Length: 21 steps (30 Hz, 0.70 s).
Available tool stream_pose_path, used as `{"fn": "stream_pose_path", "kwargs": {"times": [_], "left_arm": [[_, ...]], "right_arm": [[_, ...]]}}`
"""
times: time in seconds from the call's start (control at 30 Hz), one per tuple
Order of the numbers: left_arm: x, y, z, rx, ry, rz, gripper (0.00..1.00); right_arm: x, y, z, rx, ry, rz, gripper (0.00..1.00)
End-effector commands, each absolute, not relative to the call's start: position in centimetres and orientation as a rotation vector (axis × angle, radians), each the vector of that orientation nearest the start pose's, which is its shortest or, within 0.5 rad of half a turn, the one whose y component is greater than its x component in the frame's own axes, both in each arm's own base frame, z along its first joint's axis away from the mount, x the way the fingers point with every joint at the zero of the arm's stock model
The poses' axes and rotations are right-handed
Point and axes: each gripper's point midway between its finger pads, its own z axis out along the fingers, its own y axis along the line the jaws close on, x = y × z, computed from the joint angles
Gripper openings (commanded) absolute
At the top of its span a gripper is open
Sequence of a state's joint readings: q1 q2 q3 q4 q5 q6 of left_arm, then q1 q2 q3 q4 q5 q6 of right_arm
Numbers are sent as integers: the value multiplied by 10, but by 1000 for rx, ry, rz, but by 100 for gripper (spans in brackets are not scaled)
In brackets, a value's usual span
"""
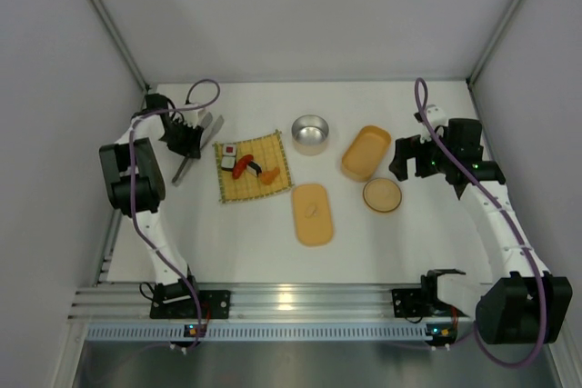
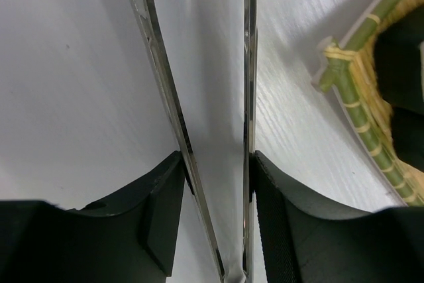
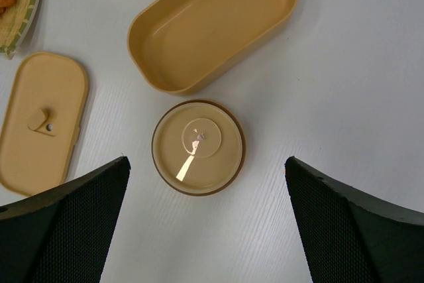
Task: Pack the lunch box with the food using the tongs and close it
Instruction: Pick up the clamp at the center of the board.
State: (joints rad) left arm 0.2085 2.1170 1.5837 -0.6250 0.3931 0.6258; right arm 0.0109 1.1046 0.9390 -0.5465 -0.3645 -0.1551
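Observation:
The silver tongs (image 1: 183,168) lie on the table left of the woven mat (image 1: 275,145). My left gripper (image 1: 187,141) is down over them. In the left wrist view both fingers press the outer sides of the two tong arms (image 2: 165,84), so the left gripper (image 2: 217,160) is shut on them. The food (image 1: 245,167) sits on the mat: red-orange, black-and-white and white pieces. The open lunch box (image 1: 366,152) (image 3: 212,28) is empty, and its flat lid (image 1: 312,213) (image 3: 43,120) lies apart, nearer the arms. My right gripper (image 1: 411,157) (image 3: 207,160) hangs open to the right of the box, above a round lid.
A steel bowl (image 1: 310,134) stands behind the mat's right corner. Its round tan lid (image 1: 382,194) (image 3: 197,147) lies just in front of the lunch box. The mat's green-edged corner (image 2: 358,97) is close to the right of the tongs. Walls enclose the table on three sides.

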Motion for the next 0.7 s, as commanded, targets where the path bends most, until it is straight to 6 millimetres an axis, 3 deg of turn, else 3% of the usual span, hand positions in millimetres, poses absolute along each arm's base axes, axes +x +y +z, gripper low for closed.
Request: {"fn": "stream_pose_path", "kwargs": {"times": [0.0,0.1,0.2,0.6,0.67], "left_arm": [[452,42,61,594,2494,-331,49],[445,39,95,602,2469,-324,48],[433,37,117,617,2488,-337,48],[383,14,192,680,2402,-395,49],[376,10,197,702,2380,-403,49]], "right_arm": [[316,65,205,-399,2147,342,99],[315,66,207,-403,2141,348,99],[314,67,209,-405,2133,353,99],[309,68,218,-408,2098,355,99],[308,69,220,-409,2093,356,99]]}}
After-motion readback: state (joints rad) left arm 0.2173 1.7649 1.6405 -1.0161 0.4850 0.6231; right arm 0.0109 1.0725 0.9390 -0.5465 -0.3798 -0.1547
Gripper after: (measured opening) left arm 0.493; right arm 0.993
